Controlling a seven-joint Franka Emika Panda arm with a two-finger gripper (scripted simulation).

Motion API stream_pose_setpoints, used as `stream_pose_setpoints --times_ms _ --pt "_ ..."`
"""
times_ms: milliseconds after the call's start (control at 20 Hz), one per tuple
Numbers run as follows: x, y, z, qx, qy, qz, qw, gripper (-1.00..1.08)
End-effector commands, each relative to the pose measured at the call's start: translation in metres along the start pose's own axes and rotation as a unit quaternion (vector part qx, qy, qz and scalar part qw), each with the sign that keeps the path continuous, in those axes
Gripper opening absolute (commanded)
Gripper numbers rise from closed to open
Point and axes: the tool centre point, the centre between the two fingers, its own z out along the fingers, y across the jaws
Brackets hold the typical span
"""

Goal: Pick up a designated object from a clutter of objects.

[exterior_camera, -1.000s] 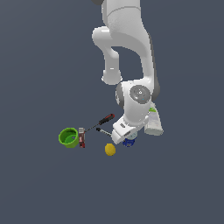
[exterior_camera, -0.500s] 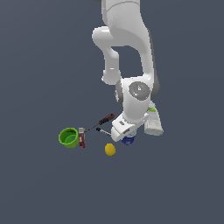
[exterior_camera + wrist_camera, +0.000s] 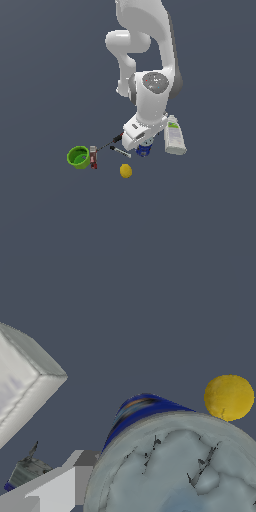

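The dark blue can [image 3: 144, 150] with a pale silvery top sits between my fingers under the white hand. My gripper [image 3: 141, 144] is shut on it and holds it a little above the floor, between the lemon [image 3: 126, 171] and the white bottle [image 3: 175, 136]. In the wrist view the can's grey top [image 3: 175, 471] fills the lower right of the picture, its blue side [image 3: 131, 412] shows beside it, and one pale finger [image 3: 50, 490] presses at its side. The other finger is hidden.
On the exterior view's left lie a green cup [image 3: 78, 157], a small reddish box [image 3: 93, 157], a red-handled screwdriver [image 3: 111, 142] and a black marker [image 3: 120, 152]. The wrist view also shows the lemon [image 3: 228, 397] and the white bottle [image 3: 20, 386].
The arm has risen, and the blue can has gone up with it, away from the lemon. The other items have not moved.
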Motion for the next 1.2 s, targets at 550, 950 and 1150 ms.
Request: stream_pose_setpoints --times_ms 550,950,1150 --pt "-0.059 0.001 -0.114 0.000 0.003 0.000 1.0000 -1.00" --pt "-0.100 0.003 -0.191 0.001 0.003 -0.001 1.0000 -1.00" --pt "-0.118 0.004 -0.227 0.001 0.003 -0.001 1.0000 -1.00"
